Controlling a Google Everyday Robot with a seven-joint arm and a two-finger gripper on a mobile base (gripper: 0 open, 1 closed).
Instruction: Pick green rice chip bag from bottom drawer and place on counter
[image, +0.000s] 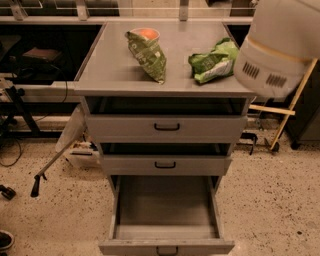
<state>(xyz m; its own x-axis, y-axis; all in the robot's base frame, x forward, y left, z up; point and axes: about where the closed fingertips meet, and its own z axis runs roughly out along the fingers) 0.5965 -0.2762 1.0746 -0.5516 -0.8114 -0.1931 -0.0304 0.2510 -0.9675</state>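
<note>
Crumpled bright-green bag (214, 61) is lying on counter (110, 62), right side; drawer (165, 205) is standing open; my gripper is sitting out of view.

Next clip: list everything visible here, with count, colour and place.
rice chip bag: 1, bright green, counter's right side
leaf-patterned bag: 1, olive green, counter's middle
orange item: 1, behind that bag; kind unclear
counter: 1, grey, cabinet top
bottom drawer: 1, grey, pulled open
upper drawers: 2, grey, above it
stick: 1, pale, floor at left
wooden frame: 1, tan, right of cabinet
arm: 1, white, upper right, beside the rice chip bag
gripper: out of view
</note>
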